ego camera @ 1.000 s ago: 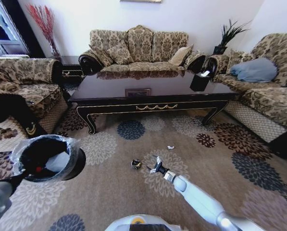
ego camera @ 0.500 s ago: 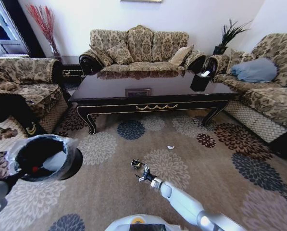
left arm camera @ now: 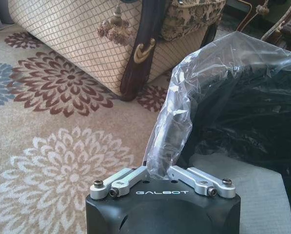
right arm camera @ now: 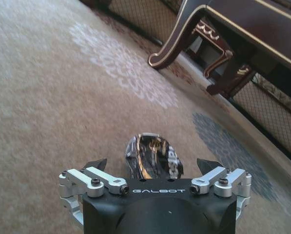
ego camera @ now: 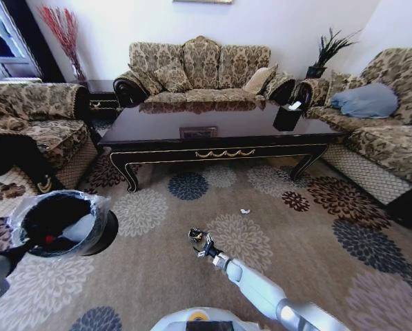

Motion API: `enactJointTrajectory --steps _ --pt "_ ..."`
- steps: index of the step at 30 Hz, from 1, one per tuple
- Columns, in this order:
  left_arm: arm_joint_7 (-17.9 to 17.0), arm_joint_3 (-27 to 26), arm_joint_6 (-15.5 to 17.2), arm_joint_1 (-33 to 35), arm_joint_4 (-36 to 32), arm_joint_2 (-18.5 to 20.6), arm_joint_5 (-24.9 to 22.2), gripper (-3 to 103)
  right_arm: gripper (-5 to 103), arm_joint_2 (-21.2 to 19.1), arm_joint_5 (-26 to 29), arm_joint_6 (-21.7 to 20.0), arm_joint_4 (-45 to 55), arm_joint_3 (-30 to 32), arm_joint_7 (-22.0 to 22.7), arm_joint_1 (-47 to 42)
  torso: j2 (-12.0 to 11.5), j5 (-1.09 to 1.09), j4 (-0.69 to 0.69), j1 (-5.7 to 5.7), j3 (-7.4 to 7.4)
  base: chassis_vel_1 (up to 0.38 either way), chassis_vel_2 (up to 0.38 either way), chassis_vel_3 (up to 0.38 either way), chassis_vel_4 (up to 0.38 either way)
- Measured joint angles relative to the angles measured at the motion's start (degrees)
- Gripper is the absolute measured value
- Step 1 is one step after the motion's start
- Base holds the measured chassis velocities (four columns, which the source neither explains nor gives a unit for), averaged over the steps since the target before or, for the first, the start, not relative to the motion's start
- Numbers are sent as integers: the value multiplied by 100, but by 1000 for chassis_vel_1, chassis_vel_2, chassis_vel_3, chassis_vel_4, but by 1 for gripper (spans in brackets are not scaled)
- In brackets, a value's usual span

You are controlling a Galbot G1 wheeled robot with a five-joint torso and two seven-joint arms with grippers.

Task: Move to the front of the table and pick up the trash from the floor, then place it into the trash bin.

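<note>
Right gripper (ego camera: 206, 247) down low over the flowered beige carpet (ego camera: 157, 276), jaws spread wide either side of a small dark shiny crumpled wrapper (right arm camera: 154, 155) lying out in front of the long dark glossy wood table (ego camera: 212, 131). Not closed on it yet, so probably lined up for the grab. Left gripper (left arm camera: 160, 176) pinched on the rim of the round black bin with the crinkly clear liner (ego camera: 64, 224), held off to the left, presumably to keep the drop short. Tiny white scrap (ego camera: 244, 211) sitting farther out on the carpet, closer to the table.
</note>
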Motion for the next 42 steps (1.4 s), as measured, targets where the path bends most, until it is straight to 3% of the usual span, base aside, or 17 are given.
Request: enactJointTrajectory --steps 5,6,7,9,11,12,14,29,33,42 --pt "0 13 0 2 4 -9 3 0 99 64 22 -50 -71 -12 50 19 0 0 0 0 0 0 0 0 0" --pt "0 13 0 2 4 -8 4 0 89 85 79 -79 -71 -44 65 27 0 0 0 0 0 0 0 0 0" --pt "0 13 0 2 5 -8 4 0 89 96 96 -93 -73 -55 73 33 0 0 0 0 0 0 0 0 0" --pt "0 13 0 5 5 -7 4 0 78 134 114 -113 -107 -72 84 58 0 0 0 0 0 0 0 0 0" --pt "0 13 0 8 5 -8 5 0 78 151 116 -115 -131 -74 87 71 0 0 0 0 0 0 0 0 0" --pt "0 13 0 11 5 -8 6 0 68 196 112 -117 -208 -77 97 98 0 0 0 0 0 0 0 0 0" --pt "0 13 0 16 5 -8 7 0 65 224 100 -117 -272 -77 105 116 0 0 0 0 0 0 0 0 0" --pt "0 22 -4 23 5 -5 7 0 68 296 50 -110 -471 -100 107 123 0 0 0 0 0 0 0 0 0" --pt "0 29 -10 24 4 -8 13 0 57 340 50 -112 -531 -99 126 148 0 0 0 0 0 0 0 0 0" --pt "0 45 -13 32 -11 -12 21 0 51 445 2 -128 -822 -105 196 247 0 1 0 0 0 0 0 0 0"
